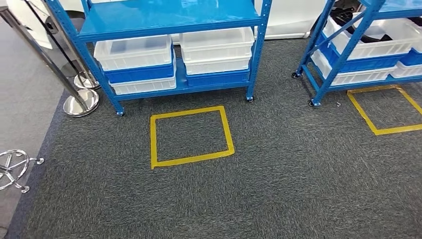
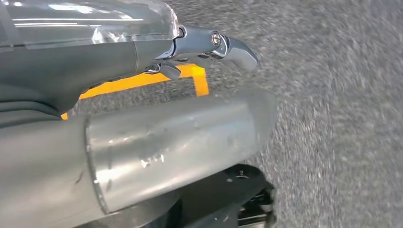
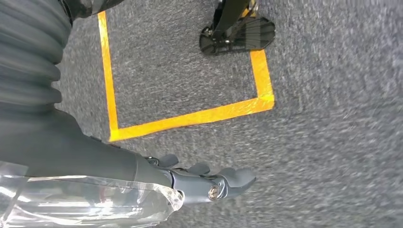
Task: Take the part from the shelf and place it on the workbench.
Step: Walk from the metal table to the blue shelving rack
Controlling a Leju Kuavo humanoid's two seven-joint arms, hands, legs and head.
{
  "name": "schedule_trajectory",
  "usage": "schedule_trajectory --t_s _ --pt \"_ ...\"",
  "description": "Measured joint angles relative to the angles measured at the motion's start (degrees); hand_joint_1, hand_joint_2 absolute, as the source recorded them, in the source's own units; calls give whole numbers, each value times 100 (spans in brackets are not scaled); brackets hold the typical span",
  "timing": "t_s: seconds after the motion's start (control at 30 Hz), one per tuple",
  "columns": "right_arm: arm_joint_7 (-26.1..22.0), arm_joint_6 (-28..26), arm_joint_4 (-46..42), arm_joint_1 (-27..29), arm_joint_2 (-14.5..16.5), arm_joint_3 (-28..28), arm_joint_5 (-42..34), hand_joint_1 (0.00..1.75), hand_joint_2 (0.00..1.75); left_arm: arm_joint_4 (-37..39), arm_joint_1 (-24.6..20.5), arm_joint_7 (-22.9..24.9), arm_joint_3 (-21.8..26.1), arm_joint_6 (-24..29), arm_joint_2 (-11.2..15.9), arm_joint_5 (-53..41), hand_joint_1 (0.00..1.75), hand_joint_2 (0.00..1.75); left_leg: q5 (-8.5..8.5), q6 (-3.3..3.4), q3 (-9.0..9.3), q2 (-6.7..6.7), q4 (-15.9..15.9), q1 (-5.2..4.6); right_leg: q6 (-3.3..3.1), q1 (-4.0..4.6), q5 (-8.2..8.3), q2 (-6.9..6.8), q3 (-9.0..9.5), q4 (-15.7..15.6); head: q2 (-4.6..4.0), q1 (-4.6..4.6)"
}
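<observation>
Right robot hand (image 3: 209, 183) hung loosely spread, holding nothing, near the yellow tape square (image 3: 190, 118); left robot hand (image 2: 209, 50) likewise spread, beside that square's corner.

I see a dark grey carpeted floor (image 1: 278, 189) with two squares outlined in yellow tape, one (image 1: 190, 137) in front of a blue metal shelf (image 1: 169, 20) on small wheels, the other (image 1: 388, 108) before a second blue shelf (image 1: 343, 55) at the right. The lower tier of each shelf carries stacked white and blue plastic bins (image 1: 216, 50). At the left, chrome stanchion bases (image 1: 79, 102) stand on the dark carpet just inside its edge.
</observation>
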Motion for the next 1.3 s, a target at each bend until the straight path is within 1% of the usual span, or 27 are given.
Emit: schedule_trajectory --t_s 0.03,0.1,0.13,0.17,0.2,0.23,0.3,0.33,0.37,0.4,0.43,0.47,0.53,0.63,0.7,0.77,0.83,0.9,0.97,1.0,1.03,1.07,1.13,1.17,1.2,1.23,1.3 --pt "0 1 0 -3 1 0 2 0 175 0 2 -2 2 0 0 1 0 0 209 19 228 94 -433 -5 16 2 -20 -68 28 3 0 -1" --pt "0 2 0 -5 1 0 5 0 175 0 -13 -7 5 0 1 1 0 0 439 86 585 334 -1124 -51 65 25 -58 -186 76 10 0 1" --pt "0 2 0 -12 2 0 7 0 131 0 -20 -9 6 0 2 1 0 0 463 116 655 401 -1283 -75 94 33 -72 -241 93 11 0 2" --pt "0 1 0 -24 2 0 9 0 87 0 -23 -11 7 0 3 0 0 0 450 139 650 392 -1307 -97 124 40 -80 -294 108 4 0 3" --pt "-2 -1 -1 -37 2 0 12 0 44 0 -22 -13 8 1 3 -2 0 0 465 163 653 322 -1328 -93 157 36 -87 -343 128 -8 0 3" --pt "-6 -2 -1 -50 -1 0 14 0 0 0 -15 -14 9 3 3 -3 0 0 483 192 668 263 -1356 -80 194 25 -114 -304 147 5 0 4" --pt "-23 -5 -1 -53 -8 0 13 0 0 0 -15 -13 10 6 1 -4 0 0 526 267 705 169 -1415 -42 244 5 -313 -19 56 260 0 5" --pt "-33 -5 -1 -49 -11 0 10 0 0 0 -21 -12 10 7 -2 -5 0 0 537 293 707 133 -1428 -33 256 -7 -494 168 -91 569 0 6" --pt "-40 -5 0 -42 -11 0 8 0 0 0 -29 -11 10 7 -4 -7 0 0 538 311 700 95 -1427 -33 260 -9 -688 283 -291 952 0 6" --pt "-43 -4 0 -35 -12 0 7 0 0 0 -35 -11 10 6 -6 -8 0 0 535 318 696 56 -1422 -36 268 -12 -828 332 -493 1327 0 7" --pt "-45 -4 0 -28 -14 0 5 0 0 0 -35 -10 10 6 -7 -9 0 0 529 319 698 13 -1416 -39 276 -17 -867 349 -638 1569 0 6" --pt "-47 -4 0 -22 -16 0 4 0 0 0 -33 -8 10 5 -8 -9 0 0 524 316 703 -24 -1410 -40 281 -22 -809 353 -699 1638 0 7" --pt "-49 -4 0 -16 -19 0 3 0 0 0 -30 -5 10 4 -8 -8 0 0 515 309 715 -65 -1403 -38 285 -31 -633 353 -682 1527 0 7" --pt "-51 -4 0 -15 -20 0 2 0 0 0 -30 -5 10 4 -8 -8 0 0 513 306 720 -73 -1401 -37 284 -34 -567 353 -648 1441 0 8" --pt "-59 0 0 -13 -22 0 -2 0 0 0 -31 -5 10 4 -8 -10 0 0 490 279 732 -102 -1376 -29 278 -42 -265 358 -427 920 0 8" --pt "-72 6 0 -22 -25 0 -5 0 0 0 -34 -6 11 6 -9 -11 0 0 446 194 723 -145 -1318 -39 218 -31 18 376 -177 288 0 4" --pt "-79 9 0 -32 -21 0 -6 0 0 0 -33 -14 12 8 -9 -11 0 0 358 93 674 -136 -1215 -46 109 -23 38 370 -128 122 0 0" --pt "-83 9 0 -29 -18 0 -6 0 0 0 -34 -34 14 2 -9 -8 0 0 81 27 481 -86 -780 -27 31 -28 46 340 -127 105 0 -2" --pt "-91 17 0 -25 -19 0 -6 0 0 0 -34 -57 15 -17 -9 -3 0 0 -288 -11 119 -55 11 -13 1 -14 38 317 -132 107 0 -3" --pt "-97 26 0 -24 -19 0 -6 0 0 0 -29 -68 15 -27 -9 1 0 0 -377 -19 -21 -51 311 -10 -4 -6 35 308 -130 109 0 -2" --pt "-103 35 0 -25 -19 0 -6 0 0 0 -24 -81 15 -35 -8 5 0 0 -348 -16 -66 -49 403 -10 -7 2 30 303 -123 110 0 -2" --pt "-107 43 0 -26 -17 -1 -5 0 0 0 -20 -92 16 -40 -8 9 0 0 -208 -2 4 -49 256 -11 -7 9 25 300 -111 111 0 -2" --pt "-112 60 0 -29 -9 -2 2 0 0 0 -24 -116 19 -42 2 18 0 0 195 67 378 -36 -527 -24 2 21 9 296 -76 111 0 -2" --pt "-113 74 0 -30 0 -2 9 0 0 0 -29 -124 21 -42 11 20 0 0 323 103 553 -26 -900 -42 18 32 -1 293 -66 116 0 -2" --pt "-114 91 0 -32 9 -2 18 0 0 0 -37 -132 24 -42 20 21 0 0 384 133 671 -16 -1147 -61 41 36 -7 288 -64 117 0 -2" --pt "-115 106 0 -34 18 -2 30 0 0 0 -41 -139 28 -42 28 24 0 0 381 152 719 -12 -1256 -80 69 35 -9 283 -66 114 0 -2" --pt "-108 121 0 -38 37 3 72 0 0 0 -35 -158 51 -51 42 55 0 0 396 188 740 -25 -1304 -82 134 34 -7 272 -58 94 0 -2"
